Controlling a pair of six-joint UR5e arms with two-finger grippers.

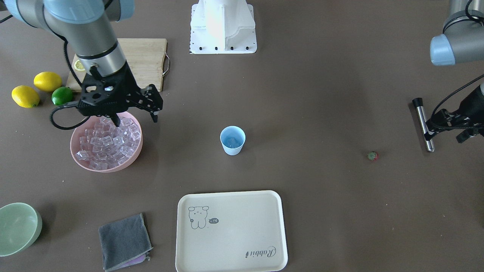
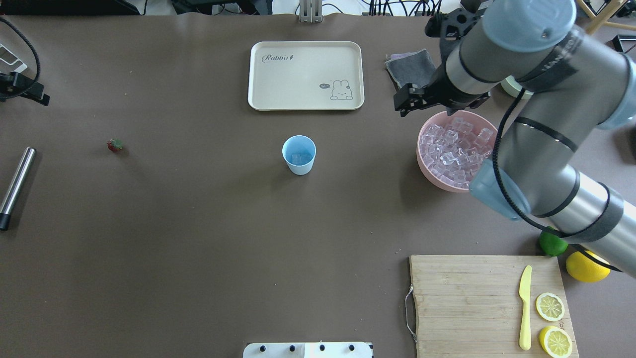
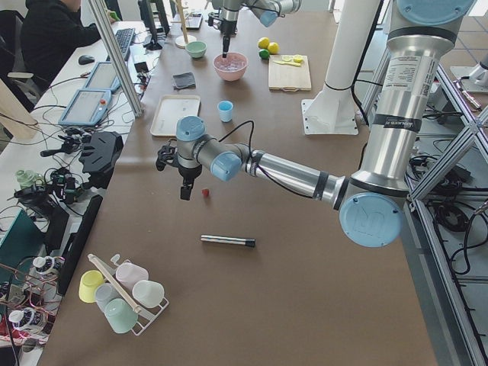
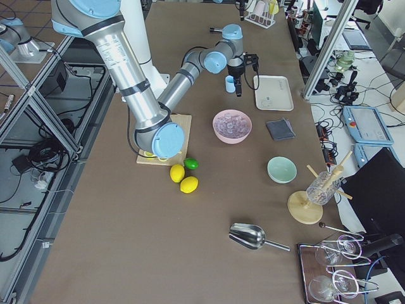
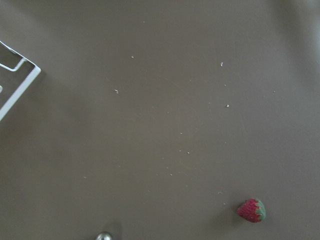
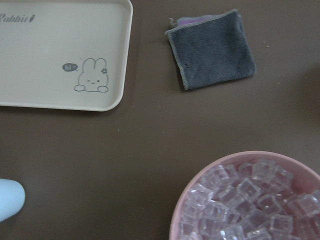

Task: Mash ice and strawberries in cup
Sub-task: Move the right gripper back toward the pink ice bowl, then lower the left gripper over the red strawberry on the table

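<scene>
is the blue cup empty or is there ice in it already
Not empty: the upright cup holds a few ice cubes at its bottom; the strawberry lies outside it.

A wide table (image 2: 198, 248) covered in matte brown sheeting filled the workspace under soft, even light. Slanted aluminium posts (image 3: 114, 53) rose along one long edge, beside a white bench (image 3: 38, 164) crowded with tablets and cables, where a person in dark clothes (image 3: 49, 34) sat at a keyboard. Reddish tiles (image 4: 31, 7) covered the floor beyond the frame.
</scene>
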